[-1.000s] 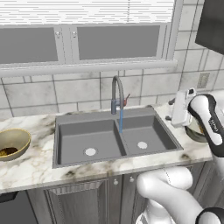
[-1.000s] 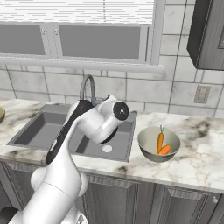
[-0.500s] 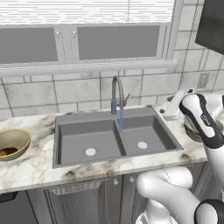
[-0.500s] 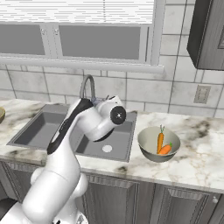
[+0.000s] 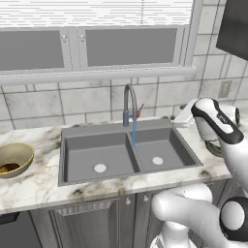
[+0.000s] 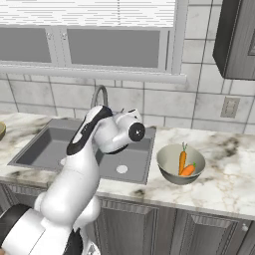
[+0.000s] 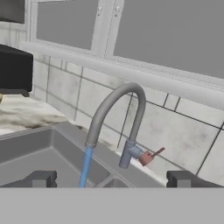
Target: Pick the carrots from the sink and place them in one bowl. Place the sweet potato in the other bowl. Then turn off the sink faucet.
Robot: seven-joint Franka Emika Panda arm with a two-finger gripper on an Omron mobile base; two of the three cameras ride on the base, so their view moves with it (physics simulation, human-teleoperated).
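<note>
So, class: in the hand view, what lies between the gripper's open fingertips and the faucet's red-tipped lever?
Nothing solid: bare sink edge and air separate the gripper from the lever; the water stream falls left of it.

So the left base view sits behind the arm on its left, looking forward and down over the sink (image 5: 127, 154), with the tan-gold bowl (image 5: 13, 159) at its left edge. The right base view does the same from the other side, catching the grey bowl (image 6: 180, 165). Both share the sink and faucet (image 5: 130, 104). The hand view looks at the faucet from close up, tilted.
</note>
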